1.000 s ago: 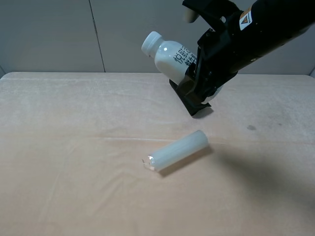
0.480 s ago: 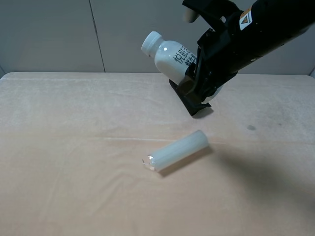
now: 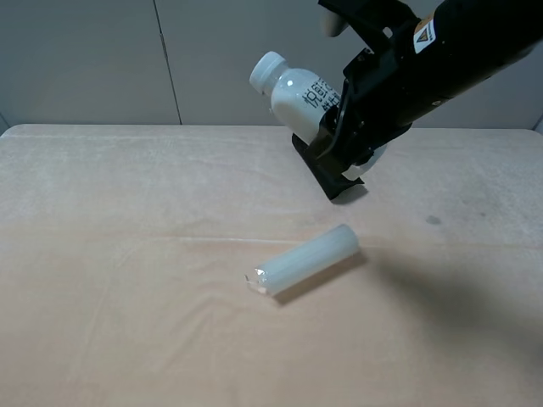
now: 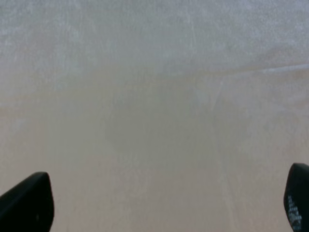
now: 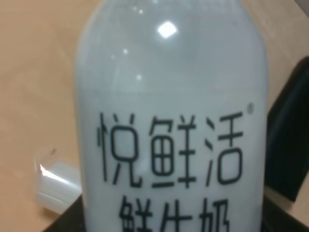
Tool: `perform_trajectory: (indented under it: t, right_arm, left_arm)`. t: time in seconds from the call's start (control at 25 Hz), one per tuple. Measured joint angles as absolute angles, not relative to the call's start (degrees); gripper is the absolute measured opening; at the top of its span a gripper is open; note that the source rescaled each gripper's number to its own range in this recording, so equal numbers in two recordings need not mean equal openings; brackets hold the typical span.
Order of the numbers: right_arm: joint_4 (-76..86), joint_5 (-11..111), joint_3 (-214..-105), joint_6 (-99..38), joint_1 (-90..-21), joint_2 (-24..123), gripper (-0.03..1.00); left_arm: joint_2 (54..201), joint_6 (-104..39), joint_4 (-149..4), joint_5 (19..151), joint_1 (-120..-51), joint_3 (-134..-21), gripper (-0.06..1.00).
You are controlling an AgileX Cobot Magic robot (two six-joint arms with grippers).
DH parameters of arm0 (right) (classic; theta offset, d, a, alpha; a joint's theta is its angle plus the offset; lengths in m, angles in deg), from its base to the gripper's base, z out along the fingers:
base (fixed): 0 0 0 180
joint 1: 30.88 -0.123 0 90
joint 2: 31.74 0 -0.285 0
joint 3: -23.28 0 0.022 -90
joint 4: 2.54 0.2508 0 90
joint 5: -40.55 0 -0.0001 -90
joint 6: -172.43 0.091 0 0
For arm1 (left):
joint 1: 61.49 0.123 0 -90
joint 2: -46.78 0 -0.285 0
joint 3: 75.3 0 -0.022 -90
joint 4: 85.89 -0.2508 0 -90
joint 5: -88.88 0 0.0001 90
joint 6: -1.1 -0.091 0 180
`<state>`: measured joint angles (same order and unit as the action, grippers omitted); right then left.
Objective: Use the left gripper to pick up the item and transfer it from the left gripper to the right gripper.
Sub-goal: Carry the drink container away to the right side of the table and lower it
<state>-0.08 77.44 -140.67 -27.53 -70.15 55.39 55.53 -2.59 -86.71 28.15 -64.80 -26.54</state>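
bottle [image 3: 297,95]: glossy white body, white cap [image 3: 265,70], black printed characters in rows on the side. Right wrist view shows the same dark print on a plain white ground.
right gripper [image 3: 338,119]: all black; arm carries a small yellow triangle sticker [image 3: 420,34] with a black symbol.
left gripper [image 4: 166,205]: fingers [image 4: 26,203] black, tiny white lettering on one.
cylinder [image 3: 307,259]: pale, milky translucent, no print.
case [image 3: 327,174]: plain black.
counter [image 3: 127,254]: peach-beige cloth, unpatterned, one small dark spot [image 3: 433,220].
wall [image 3: 85,59]: flat grey, thin dark vertical seam.
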Motion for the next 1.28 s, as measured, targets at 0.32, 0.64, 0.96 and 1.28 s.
perform_trajectory:
  t: [0.32,0.64,0.96,1.28]
  right_arm:
    - [-6.66,78.69,-140.67,-13.40,-66.35,55.39,0.05]
    - [-6.48,79.38,-140.67,-9.70,-56.75,55.39,0.05]
    - [-3.41,79.27,-140.63,-9.11,-46.76,57.94,0.05]
    - [-1.67,79.17,-140.60,-9.11,-39.83,64.34,0.05]
  left_arm:
    - [55.53,-2.59,-86.76,28.43,-55.18,-26.54,0.88]
    - [54.22,-2.54,-86.76,28.49,-54.99,-26.54,0.88]
    - [54.22,-2.54,-86.86,28.49,-54.99,-26.54,0.88]
    - [54.22,-2.54,-86.88,28.49,-54.99,-26.54,0.88]
